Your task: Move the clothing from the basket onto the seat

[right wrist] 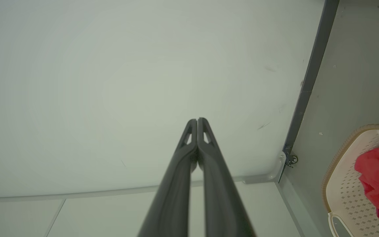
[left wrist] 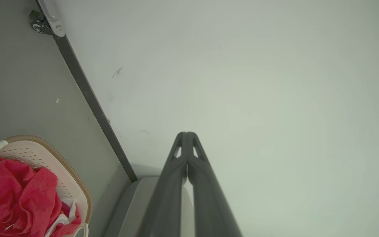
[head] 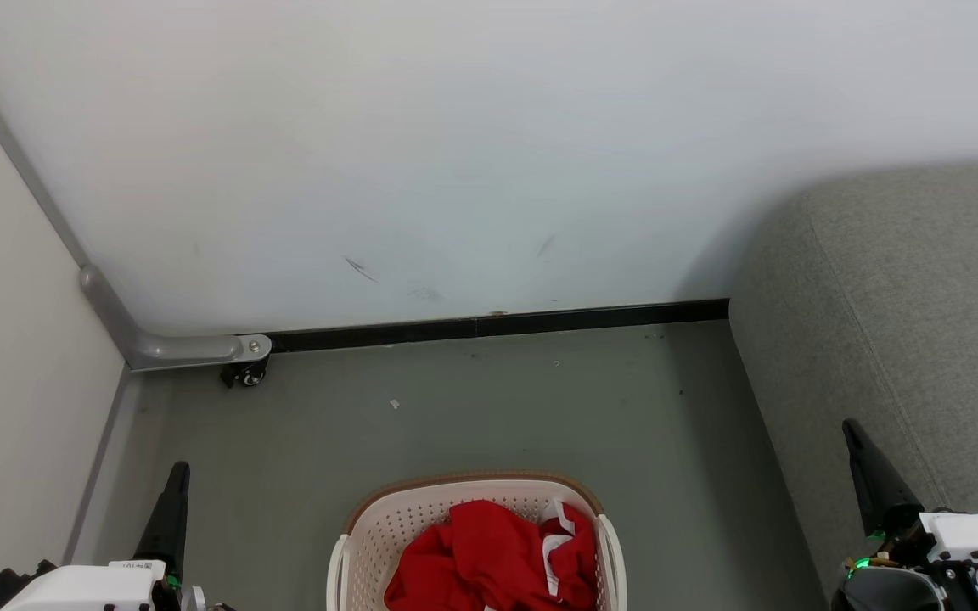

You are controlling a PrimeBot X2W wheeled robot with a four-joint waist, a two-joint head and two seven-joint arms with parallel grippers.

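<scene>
The clothing (head: 489, 556) lies heaped in the basket (head: 368, 528) on the floor, roughly midway between the two grippers and nearer the robot than their tips. The left gripper (head: 179, 472) and right gripper (head: 851, 429) are both clenched and empty. The seat (head: 905, 322) is on the right arm's side.

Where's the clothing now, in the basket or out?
In: the clothing lies bunched inside the basket, between its walls.

The left gripper (head: 178, 475) and right gripper (head: 852, 433) are each formed of two long, dark grey fingers (left wrist: 202, 191), tapered to a point and pierced near the tip by a small triangular cut-out (left wrist: 195, 151). Behind them white housings (head: 977, 533) are seen, each marked by a green light (head: 862, 563); a printed label (head: 130, 565) is borne on the left one.
</scene>
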